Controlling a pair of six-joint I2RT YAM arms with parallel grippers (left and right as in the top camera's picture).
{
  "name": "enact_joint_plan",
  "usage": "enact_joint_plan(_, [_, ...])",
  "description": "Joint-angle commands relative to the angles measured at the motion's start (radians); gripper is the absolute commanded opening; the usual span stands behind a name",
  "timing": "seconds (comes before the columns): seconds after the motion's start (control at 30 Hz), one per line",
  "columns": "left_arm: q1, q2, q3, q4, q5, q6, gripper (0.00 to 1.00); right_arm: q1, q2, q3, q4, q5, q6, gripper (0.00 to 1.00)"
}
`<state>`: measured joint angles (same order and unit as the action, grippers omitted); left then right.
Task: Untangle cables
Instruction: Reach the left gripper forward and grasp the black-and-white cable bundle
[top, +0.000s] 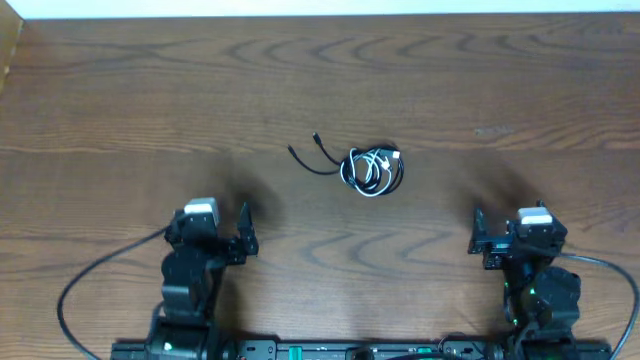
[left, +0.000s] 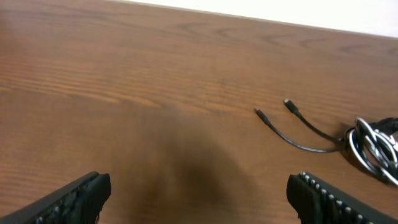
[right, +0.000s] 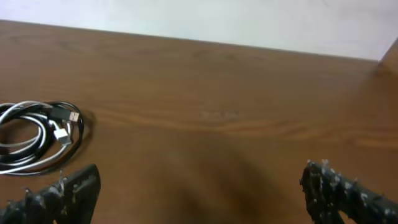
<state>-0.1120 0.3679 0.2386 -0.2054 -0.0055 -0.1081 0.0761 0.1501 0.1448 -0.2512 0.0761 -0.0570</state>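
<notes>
Cables (top: 372, 170), black cords and one white, lie coiled together in a small knot near the middle of the wooden bench (top: 120, 90), a little right of centre as seen from overhead. Two black tails (top: 305, 155) stray out of the bundle to its left, each ending in a small plug, and lie flat on the wood. From the left wrist camera the bundle (left: 373, 146) sits at the far right edge of the view, with the two tails (left: 292, 127) reaching toward the middle. From the right wrist camera the coil (right: 37, 140) lies at the far left, the white cord looped inside the black, a flat metal plug (right: 73, 116) showing on its right side. The left gripper (top: 213, 232) and the right gripper (top: 515, 235) hover above the bench, one on each side and well apart from the bundle. Both stand with jaws spread wide and nothing between them, as the wrist views of the left gripper (left: 199, 199) and right gripper (right: 205, 196) confirm.
</notes>
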Motion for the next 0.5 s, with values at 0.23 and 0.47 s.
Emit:
enact_joint_plan(0.23, [0.005, 0.521, 0.447, -0.29, 0.074, -0.028, 0.96, -0.003, 0.424, 0.311, -0.087, -0.023, 0.132, 0.99])
enact_joint_plan(0.47, [0.005, 0.797, 0.812, -0.704, 0.077, -0.028, 0.96, -0.004, 0.741, 0.577, -0.331, -0.056, 0.13, 0.99])
